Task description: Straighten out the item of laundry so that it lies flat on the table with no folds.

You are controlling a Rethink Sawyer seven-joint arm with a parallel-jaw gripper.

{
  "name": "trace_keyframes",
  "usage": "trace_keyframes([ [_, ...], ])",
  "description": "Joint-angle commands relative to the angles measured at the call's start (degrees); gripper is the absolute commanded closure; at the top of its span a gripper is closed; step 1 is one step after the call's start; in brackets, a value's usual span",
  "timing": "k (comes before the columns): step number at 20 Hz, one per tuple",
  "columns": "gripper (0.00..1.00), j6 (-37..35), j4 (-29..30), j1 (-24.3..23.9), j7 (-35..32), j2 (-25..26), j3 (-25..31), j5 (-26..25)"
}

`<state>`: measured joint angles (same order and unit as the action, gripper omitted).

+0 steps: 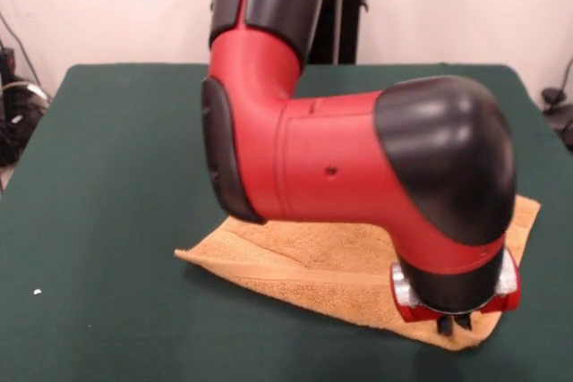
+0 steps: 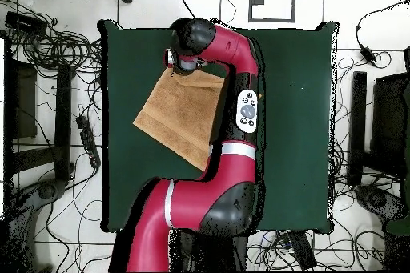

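Note:
The golden-orange towel [image 1: 313, 261] lies on the dark green table [image 1: 116, 131], turned at an angle to the table's edges. A raised crease runs along its woven band near the left corner. The red and black arm hangs low over it and hides its middle. My gripper [image 1: 452, 321] points down at the towel's near right corner, at or just above the cloth; its opening cannot be made out. In the overhead view the towel [image 2: 180, 114] is a tilted four-sided patch at the table's [image 2: 296, 126] upper left, with the gripper [image 2: 176, 67] at its top corner.
A small white speck [image 1: 37, 292] lies on the table at the near left. Cables [image 2: 56, 46] and dark stands crowd the floor round the table. The arm's elbow [image 2: 248, 110] reaches across the table's middle.

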<state>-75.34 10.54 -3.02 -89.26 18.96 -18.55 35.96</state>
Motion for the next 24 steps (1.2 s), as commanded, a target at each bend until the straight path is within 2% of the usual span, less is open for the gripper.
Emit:
trace_keyframes([
  [1,1.00,-15.69,-2.48,-0.35,-3.50,9.29,-6.83,10.28],
  [5,1.00,-18.40,-5.06,-2.47,-0.19,12.34,-17.97,19.54],
  [13,1.00,-20.09,-9.39,-8.08,5.35,17.02,-44.30,40.39],
  [19,1.00,-20.40,-10.73,-10.88,7.20,17.65,-57.43,50.33],
  [24,1.00,-20.68,-11.81,-13.87,9.83,18.29,-71.03,61.69],
])
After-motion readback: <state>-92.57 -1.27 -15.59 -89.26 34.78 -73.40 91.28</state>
